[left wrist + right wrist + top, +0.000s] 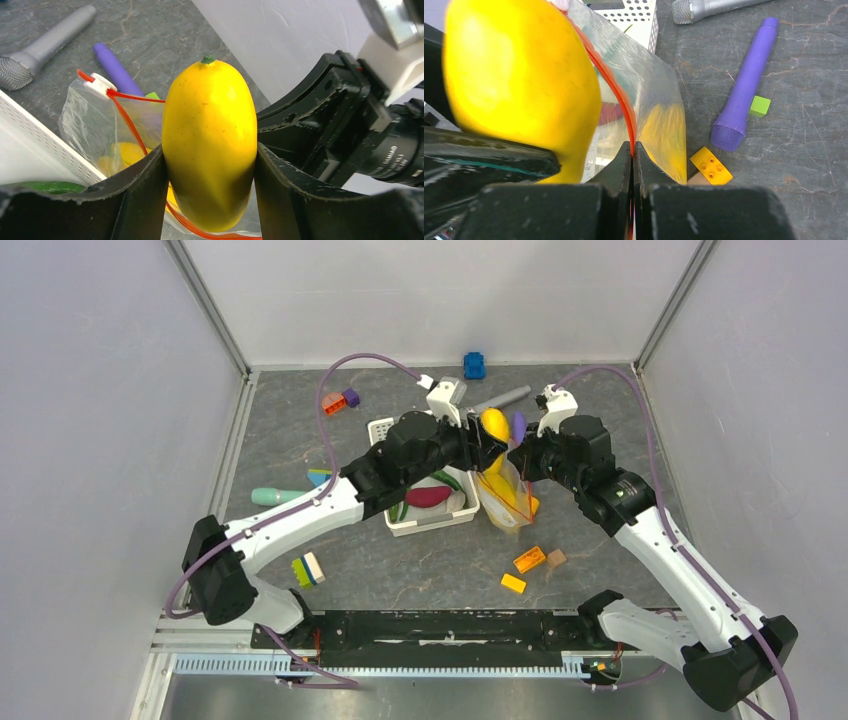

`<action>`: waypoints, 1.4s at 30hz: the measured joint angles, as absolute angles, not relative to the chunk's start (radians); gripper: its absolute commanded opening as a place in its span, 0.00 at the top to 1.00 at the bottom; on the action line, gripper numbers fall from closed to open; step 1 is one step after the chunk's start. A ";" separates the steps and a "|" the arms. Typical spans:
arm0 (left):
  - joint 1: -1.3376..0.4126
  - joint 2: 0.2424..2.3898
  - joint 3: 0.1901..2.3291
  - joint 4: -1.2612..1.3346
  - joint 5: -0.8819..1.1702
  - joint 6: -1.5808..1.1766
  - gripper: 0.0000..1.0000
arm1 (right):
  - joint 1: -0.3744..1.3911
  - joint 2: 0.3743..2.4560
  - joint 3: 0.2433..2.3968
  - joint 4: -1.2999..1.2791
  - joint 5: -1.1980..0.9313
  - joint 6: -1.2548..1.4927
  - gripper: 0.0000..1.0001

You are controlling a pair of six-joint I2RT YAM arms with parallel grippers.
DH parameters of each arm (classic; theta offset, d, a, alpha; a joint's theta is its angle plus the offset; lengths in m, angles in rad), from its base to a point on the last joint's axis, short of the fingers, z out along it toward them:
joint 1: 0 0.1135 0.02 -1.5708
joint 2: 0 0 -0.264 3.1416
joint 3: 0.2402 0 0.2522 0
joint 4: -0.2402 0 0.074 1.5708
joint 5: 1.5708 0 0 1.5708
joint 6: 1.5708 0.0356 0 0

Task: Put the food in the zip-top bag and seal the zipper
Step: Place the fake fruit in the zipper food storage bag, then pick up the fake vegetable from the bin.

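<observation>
My left gripper is shut on a yellow oval toy fruit and holds it over the mouth of the clear zip-top bag. The fruit shows from above and in the right wrist view. My right gripper is shut on the bag's orange-red zipper strip and holds the bag up beside the basket. A yellow piece lies inside the bag. A purple-red sweet potato and dark-green pieces lie in the white basket.
A purple cylinder, a grey microphone, a green cube and a yellow block lie right of the bag. Orange and yellow blocks lie nearer the front. Blue and teal toys lie further off.
</observation>
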State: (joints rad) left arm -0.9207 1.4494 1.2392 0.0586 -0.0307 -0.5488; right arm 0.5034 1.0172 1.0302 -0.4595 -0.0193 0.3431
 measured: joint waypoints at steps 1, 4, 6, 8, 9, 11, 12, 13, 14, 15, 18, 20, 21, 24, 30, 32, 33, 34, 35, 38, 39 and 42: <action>-0.926 1.452 1.237 0.057 -0.044 -0.543 0.74 | 0.503 1.017 1.030 -0.458 -0.020 0.344 1.00; -0.944 1.462 1.237 0.051 -0.075 -0.532 0.52 | 0.503 1.016 1.030 -0.456 -0.023 0.345 1.00; -0.952 1.464 1.236 0.044 -0.087 -0.529 0.31 | 0.503 1.015 1.030 -0.455 -0.023 0.347 1.00; -0.957 1.464 1.236 0.040 -0.099 -0.517 0.12 | 0.503 1.015 1.030 -0.455 -0.023 0.348 1.00; -0.959 1.464 1.236 0.039 -0.103 -0.513 0.05 | 0.503 1.015 1.030 -0.453 -0.023 0.348 1.00; -0.960 1.464 1.236 0.038 -0.106 -0.502 0.00 | 0.503 1.015 1.030 -0.450 -0.023 0.349 1.00; -0.961 1.464 1.234 0.038 -0.108 -0.501 0.00 | 0.503 1.015 1.030 -0.449 -0.023 0.351 1.00; -0.961 1.463 1.231 0.037 -0.111 -0.500 0.00 | 0.503 1.015 1.030 -0.448 -0.023 0.352 1.00; -0.961 1.463 1.227 0.036 -0.114 -0.500 0.00 | 0.503 1.015 1.030 -0.448 -0.023 0.352 1.00; -0.961 1.463 1.224 0.032 -0.117 -0.499 0.00 | 0.503 1.015 1.030 -0.448 -0.023 0.353 1.00; -0.961 1.462 1.221 0.015 -0.125 -0.499 0.00 | 0.503 1.015 1.026 -0.448 -0.023 0.353 1.00; -0.961 1.457 1.221 0.001 -0.125 -0.499 0.00 | 0.503 1.015 1.023 -0.447 -0.022 0.354 1.00; -0.961 1.450 1.220 -0.006 -0.125 -0.498 0.00 | 0.503 1.015 1.022 -0.447 -0.022 0.355 1.00; -0.961 1.422 1.220 -0.032 -0.126 -0.498 0.00 | 0.503 1.015 1.018 -0.442 -0.020 0.355 1.00; -0.958 1.339 1.219 -0.131 -0.197 -0.499 0.00 | 0.503 1.015 1.016 -0.442 -0.008 0.354 1.00; -0.953 1.312 1.219 -0.183 -0.238 -0.500 0.00 | 0.503 1.014 1.016 -0.442 0.000 0.353 1.00; -0.950 1.301 1.219 -0.205 -0.254 -0.500 0.00 | 0.503 1.015 1.016 -0.442 0.003 0.351 1.00; -0.946 1.290 1.219 -0.232 -0.273 -0.502 0.00 | 0.503 1.014 1.016 -0.442 0.005 0.351 1.00; -0.941 1.280 1.218 -0.254 -0.292 -0.505 0.00 | 0.503 1.015 1.016 -0.442 0.009 0.350 1.00; -0.911 1.250 1.199 -0.299 -0.317 -0.516 0.00 | 0.503 1.015 1.015 -0.442 0.019 0.348 1.00; -0.893 1.246 1.195 -0.316 -0.316 -0.524 0.00 | 0.503 1.014 1.012 -0.442 0.023 0.347 1.00; -0.814 1.256 1.193 -0.370 -0.295 -0.561 0.00 | 0.503 1.014 1.001 -0.443 0.030 0.344 1.00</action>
